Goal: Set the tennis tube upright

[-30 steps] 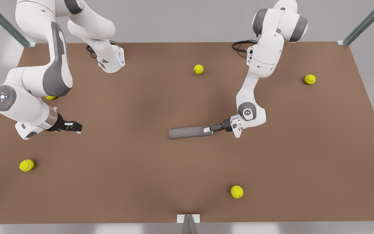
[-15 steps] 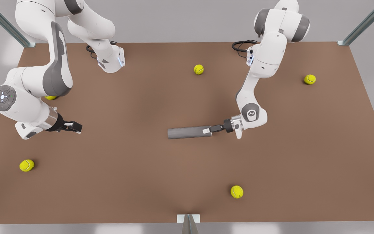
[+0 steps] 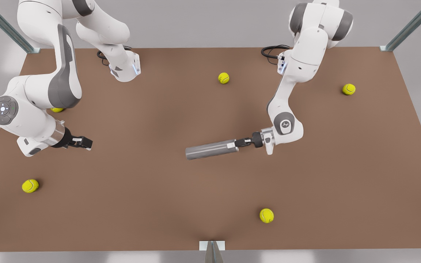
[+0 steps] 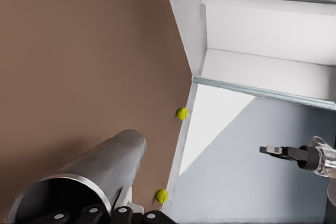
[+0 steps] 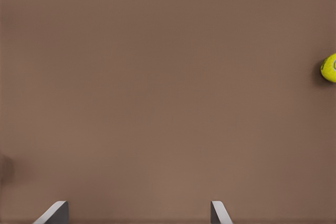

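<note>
1. Front view: nearest the camera, a small yellow-green tennis ball (image 3: 266, 215) lies on the flat brown table (image 3: 210, 190), right of centre; another tennis ball (image 3: 30, 185) sits near the table's left edge.
2. Mid-table lies the tennis tube (image 3: 210, 149), a slim dark-grey cylinder, roughly level and angled slightly, its free end pointing to the front view's left.
3. The left gripper (image 3: 236, 144), on the arm at the front view's right, is clamped on the tube's right-hand end, the fingers pinching it at the rim. In the left wrist view the tube (image 4: 89, 174) runs away from the camera, with its silvery open rim closest.
4. The right gripper (image 3: 85, 142) hangs above the table at the front view's left, well apart from the tube; this arm waits. Its fingertips (image 5: 58, 211) stand spread, holding nothing.
5. Farther off lie three more tennis balls: one at far centre (image 3: 223, 77), one far right (image 3: 348, 89), one partly hidden behind the waiting arm (image 3: 57, 109).
</note>
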Motion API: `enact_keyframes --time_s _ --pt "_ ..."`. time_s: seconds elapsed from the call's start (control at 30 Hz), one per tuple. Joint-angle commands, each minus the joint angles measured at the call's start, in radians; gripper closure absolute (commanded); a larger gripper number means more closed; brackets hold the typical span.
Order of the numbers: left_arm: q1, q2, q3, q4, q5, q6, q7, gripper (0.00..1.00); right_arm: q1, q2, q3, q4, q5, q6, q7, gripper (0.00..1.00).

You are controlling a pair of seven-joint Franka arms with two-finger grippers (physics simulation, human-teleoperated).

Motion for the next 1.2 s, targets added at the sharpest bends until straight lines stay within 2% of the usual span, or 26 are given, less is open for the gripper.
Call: enact_keyframes --time_s 0.0,0.27,0.4,0.53,0.73,0.87,1.17 --pt "0.000 -0.032 0.002 0.004 0.128 0.050 -0.237 0.79 0.000 -0.001 0.000 0.000 0.001 0.000 0.004 0.00" --pt "0.000 -0.159 0.117 0.034 0.663 0.085 -0.499 0.79 0.005 0.000 0.000 0.002 0.001 0.001 0.004 0.00" --pt "0.002 -0.210 0.163 0.100 1.036 0.065 -0.637 0.79 0.005 0.000 0.000 0.002 0.001 0.001 0.004 0.00" --pt "0.002 -0.301 0.180 0.100 1.335 0.047 -0.763 0.79 0.006 0.000 0.000 0.002 0.001 0.001 0.006 0.00" --pt "0.002 -0.362 0.196 0.119 1.726 -0.004 -0.855 0.79 0.003 0.000 0.000 0.004 0.007 0.001 0.004 0.00" --pt "-0.009 -0.339 0.191 0.119 1.895 -0.010 -0.879 0.79 0.005 0.000 0.000 0.002 0.007 0.001 0.004 0.00" --pt "-0.012 -0.313 0.185 0.120 1.909 -0.010 -0.895 0.79 0.003 0.002 0.000 0.004 0.008 0.001 0.004 0.00"
